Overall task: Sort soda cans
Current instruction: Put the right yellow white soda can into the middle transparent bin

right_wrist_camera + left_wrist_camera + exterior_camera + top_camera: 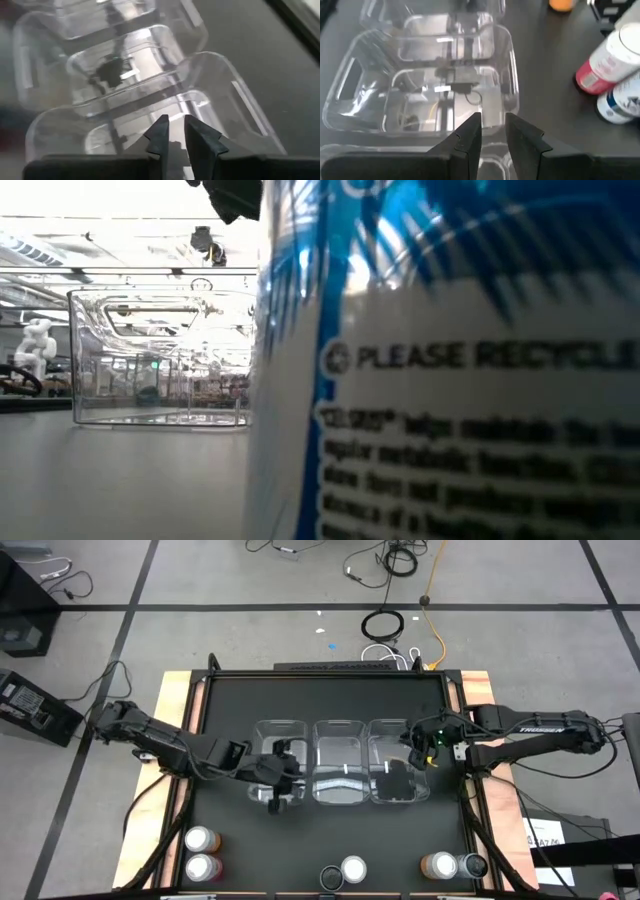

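Both claws are empty and almost closed: the left claw (276, 802) at the left bin (279, 735), the right claw (418, 743) over the right bin (396, 730). The six cans (203, 839) stand along the near bench edge, so open wide first, then descend straight over one.

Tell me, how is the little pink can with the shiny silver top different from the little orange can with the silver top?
The small pink-sided can with a shiny silver top stands on the left arm's side of the table; the small orange-sided can with a silver top stands on the right arm's side. The pink can's neighbour is another silver-topped can; the orange can's is a dark can. Both stand upright, outside the clear plastic bins.
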Action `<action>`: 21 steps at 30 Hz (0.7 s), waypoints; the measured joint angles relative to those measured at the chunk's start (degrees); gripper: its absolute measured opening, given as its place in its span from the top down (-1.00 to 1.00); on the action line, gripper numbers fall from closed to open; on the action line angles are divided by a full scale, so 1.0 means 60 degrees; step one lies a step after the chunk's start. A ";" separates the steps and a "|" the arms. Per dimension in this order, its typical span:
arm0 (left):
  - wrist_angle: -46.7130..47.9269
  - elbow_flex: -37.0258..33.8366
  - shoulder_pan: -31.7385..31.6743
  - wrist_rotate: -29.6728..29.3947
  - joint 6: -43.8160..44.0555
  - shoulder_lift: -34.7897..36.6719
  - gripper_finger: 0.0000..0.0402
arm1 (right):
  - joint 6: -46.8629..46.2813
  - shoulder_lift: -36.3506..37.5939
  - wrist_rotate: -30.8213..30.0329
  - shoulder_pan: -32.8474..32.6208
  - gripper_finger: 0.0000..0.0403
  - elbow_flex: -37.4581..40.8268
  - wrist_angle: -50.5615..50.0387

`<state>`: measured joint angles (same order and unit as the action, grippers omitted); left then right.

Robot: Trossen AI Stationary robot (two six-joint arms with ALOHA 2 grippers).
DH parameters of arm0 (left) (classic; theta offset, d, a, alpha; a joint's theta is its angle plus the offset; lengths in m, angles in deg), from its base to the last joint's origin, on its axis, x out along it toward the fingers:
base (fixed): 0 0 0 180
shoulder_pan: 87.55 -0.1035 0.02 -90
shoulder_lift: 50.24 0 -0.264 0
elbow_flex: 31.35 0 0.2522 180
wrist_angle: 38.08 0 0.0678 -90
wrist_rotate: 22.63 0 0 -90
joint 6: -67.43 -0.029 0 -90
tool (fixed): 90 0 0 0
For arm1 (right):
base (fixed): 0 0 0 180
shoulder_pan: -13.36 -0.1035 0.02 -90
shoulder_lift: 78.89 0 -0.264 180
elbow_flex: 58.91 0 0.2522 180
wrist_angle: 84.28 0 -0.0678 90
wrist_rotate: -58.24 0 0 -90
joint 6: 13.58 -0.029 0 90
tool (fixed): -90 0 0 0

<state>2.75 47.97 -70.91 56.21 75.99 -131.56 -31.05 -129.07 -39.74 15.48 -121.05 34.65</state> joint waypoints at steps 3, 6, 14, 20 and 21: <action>-0.1023 -0.0780 0.0225 -0.0346 0.0029 0.0339 0.51 | -0.0138 0.0181 0.0454 -0.0164 0.93 -0.0155 -0.0059; -0.1871 -0.1647 0.0382 -0.0435 0.0275 0.0777 0.51 | -0.0390 0.0335 0.0547 -0.0591 0.97 -0.0631 -0.0059; -0.2965 -0.3558 0.0797 -0.0519 0.1022 0.2236 0.51 | -0.1550 -0.0525 -0.0979 -0.2401 1.00 -0.2613 -0.1965; -0.2855 -0.4028 0.1090 -0.0516 0.0923 0.3296 0.51 | -0.2889 -0.2421 -0.1626 -0.4014 1.00 -0.4043 -0.3132; -0.2691 -0.4089 0.1138 -0.0515 0.0859 0.3494 0.51 | -0.3242 -0.2741 -0.1670 -0.4250 1.00 -0.4328 -0.3428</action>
<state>-13.40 23.44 -64.08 53.12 81.14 -110.59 -50.50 -145.52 -49.76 -10.03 -147.02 14.08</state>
